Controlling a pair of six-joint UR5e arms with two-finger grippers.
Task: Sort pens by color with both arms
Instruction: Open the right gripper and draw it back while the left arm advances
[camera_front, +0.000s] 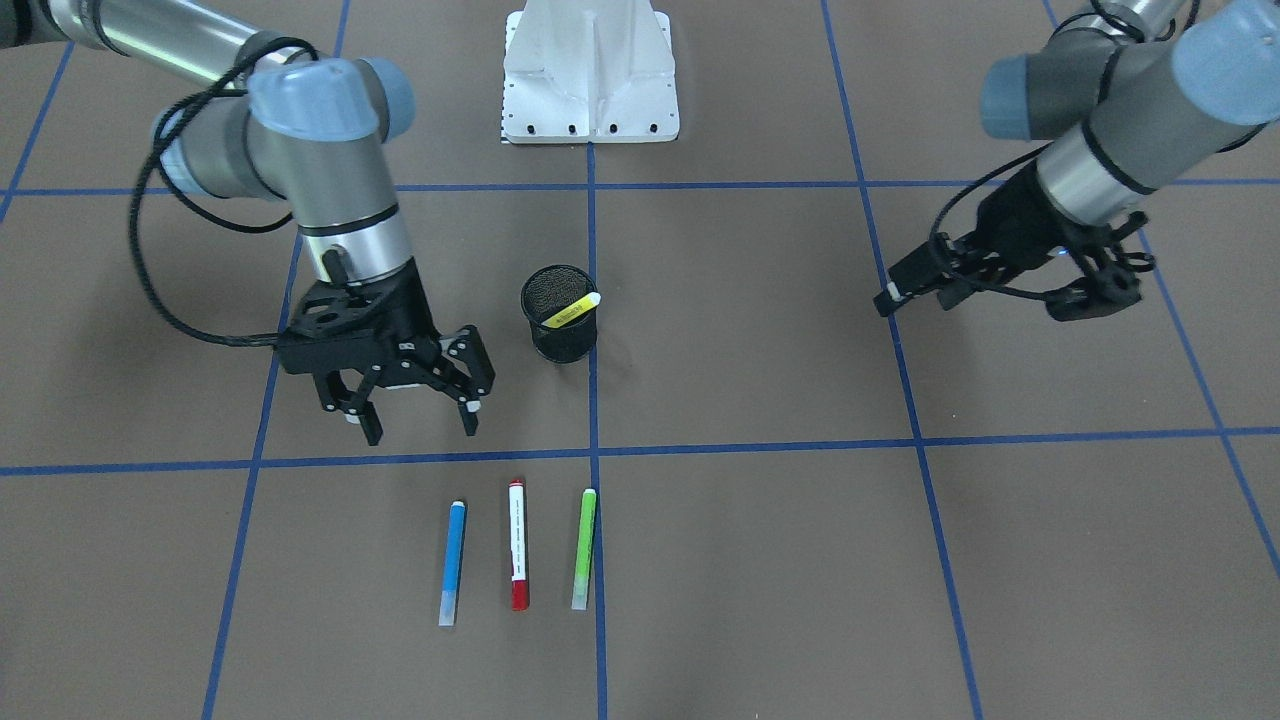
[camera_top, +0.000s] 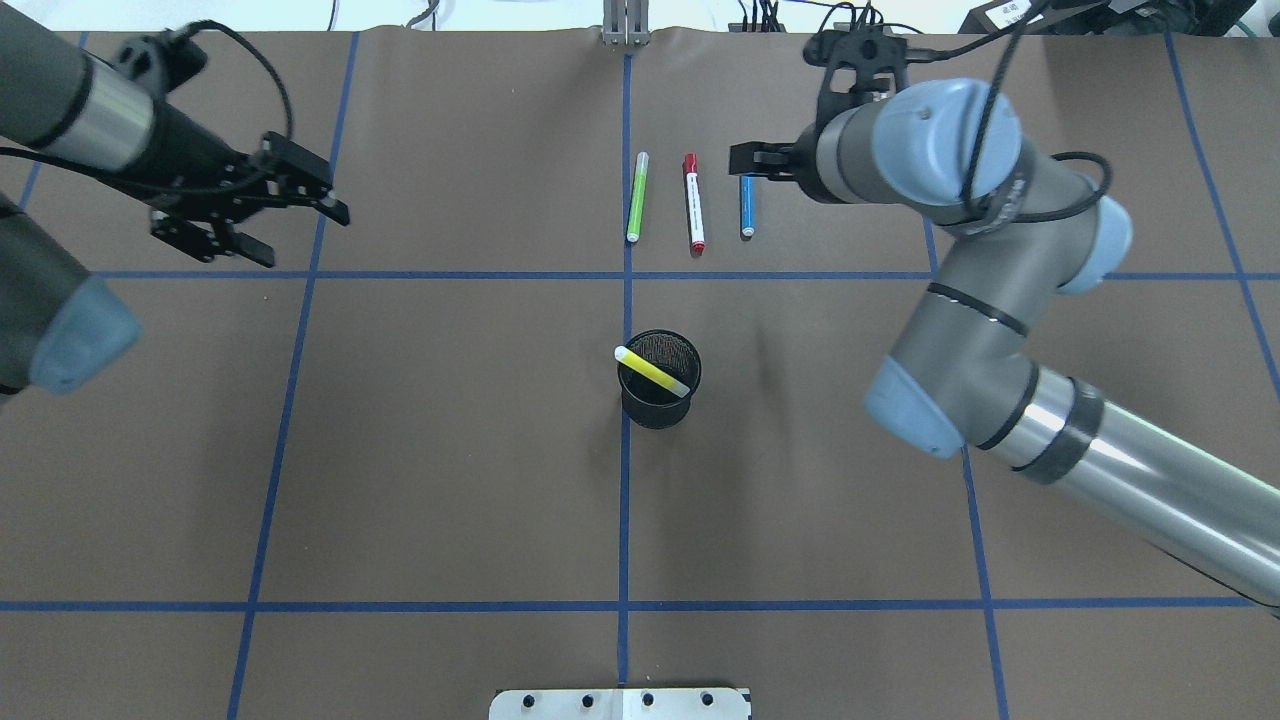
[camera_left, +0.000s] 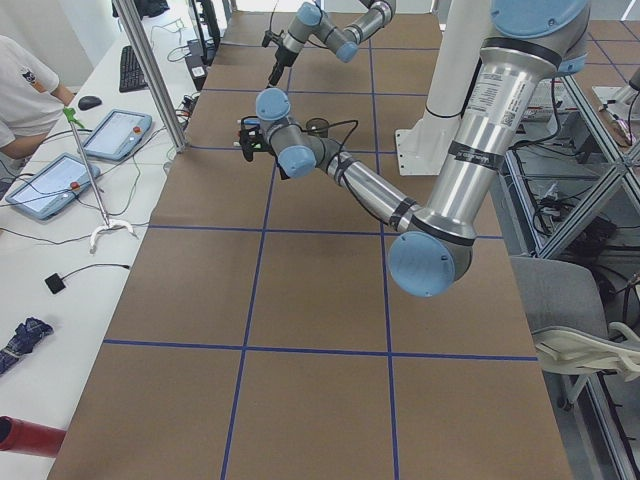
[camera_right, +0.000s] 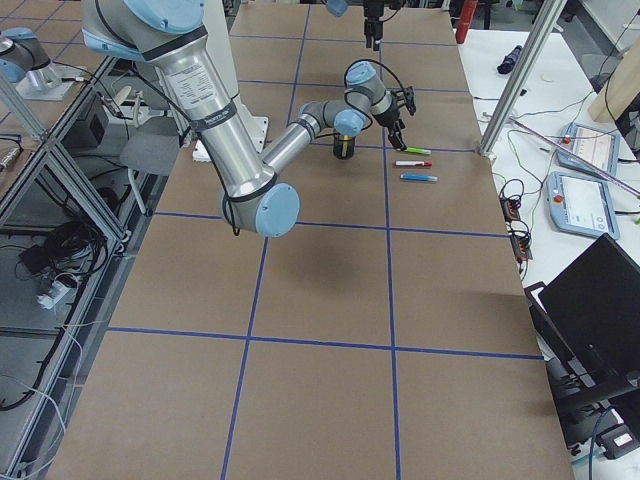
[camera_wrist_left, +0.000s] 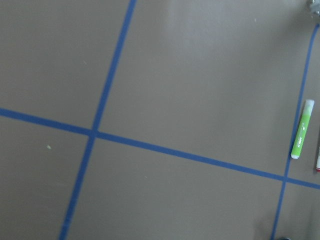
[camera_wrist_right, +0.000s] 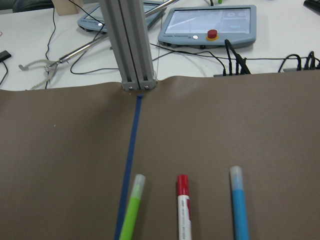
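From the front, blue pen (camera_front: 453, 560), red pen (camera_front: 518, 545) and green pen (camera_front: 584, 550) are seen on the blue-taped brown table (camera_front: 760, 340) at six o'clock of the cup (camera_front: 560, 340) holding the yellow pen (camera_front: 572, 312); the right gripper (camera_front: 421, 432) is spread. Overhead, the left gripper (camera_top: 308, 238) is seen released.

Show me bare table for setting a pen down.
Bare: squares between the mesh cup and the white base, and from the green pen to the left gripper. Crowded: red pen and blue pen beside it, near the right gripper.
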